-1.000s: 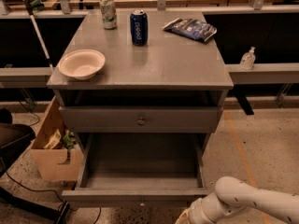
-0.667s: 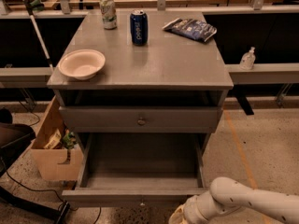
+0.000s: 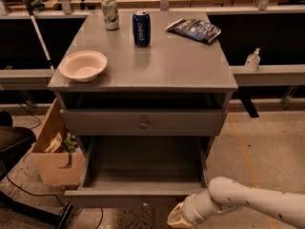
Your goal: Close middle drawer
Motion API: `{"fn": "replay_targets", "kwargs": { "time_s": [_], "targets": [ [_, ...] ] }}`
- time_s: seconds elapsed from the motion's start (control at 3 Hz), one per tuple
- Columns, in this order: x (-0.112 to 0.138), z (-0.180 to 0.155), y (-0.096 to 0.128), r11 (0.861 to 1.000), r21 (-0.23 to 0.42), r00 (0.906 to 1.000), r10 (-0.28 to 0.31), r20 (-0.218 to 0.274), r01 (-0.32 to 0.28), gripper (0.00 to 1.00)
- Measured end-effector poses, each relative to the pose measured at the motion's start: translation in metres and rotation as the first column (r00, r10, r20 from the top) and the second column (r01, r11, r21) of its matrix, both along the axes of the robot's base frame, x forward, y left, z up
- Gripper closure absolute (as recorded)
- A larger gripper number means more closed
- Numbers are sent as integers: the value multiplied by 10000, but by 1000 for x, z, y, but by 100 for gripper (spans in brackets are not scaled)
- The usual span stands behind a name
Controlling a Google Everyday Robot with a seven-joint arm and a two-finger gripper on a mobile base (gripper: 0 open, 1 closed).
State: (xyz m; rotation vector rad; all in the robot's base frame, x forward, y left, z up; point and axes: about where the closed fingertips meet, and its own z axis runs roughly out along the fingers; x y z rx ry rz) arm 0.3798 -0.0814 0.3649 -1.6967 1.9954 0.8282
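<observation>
The middle drawer (image 3: 138, 198) is pulled far out of the grey cabinet (image 3: 143, 63), and its deep bare inside (image 3: 143, 161) shows. Its flat front faces the bottom edge of the view. Above it sits the upper drawer front (image 3: 95, 123) with a small round knob (image 3: 144, 124). The lowest drawer is hidden under the open one. My gripper (image 3: 177, 218) is at the bottom of the view, at the end of the white arm (image 3: 248, 204) that comes in from the right. It is low, just in front of the open drawer's front, right of its centre.
On the cabinet top stand a white bowl (image 3: 83, 65), a blue can (image 3: 141, 27), a pale green can (image 3: 110, 13) and a dark chip bag (image 3: 194, 30). A cardboard box (image 3: 52, 161) sits on the floor to the left. A white bottle (image 3: 252, 59) stands on a shelf to the right.
The arm and gripper have moved left along the bottom of the view, closer to the open drawer's front. The drawer has moved slightly in.
</observation>
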Motion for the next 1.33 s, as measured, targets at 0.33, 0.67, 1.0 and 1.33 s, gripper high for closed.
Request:
{"fn": "replay_targets", "kwargs": {
  "time_s": [0.33, 0.67, 1.0, 1.33],
  "targets": [
    [22, 3, 7, 10000, -73, 9998, -1, 216, 2, 100],
    [47, 6, 15, 9999, -156, 9992, 26, 407, -20, 100],
    [47, 6, 15, 9999, -156, 9992, 26, 407, -20, 100],
    [80, 11, 28, 9998, -198, 9979, 106, 634, -94, 100]
  ]
}}
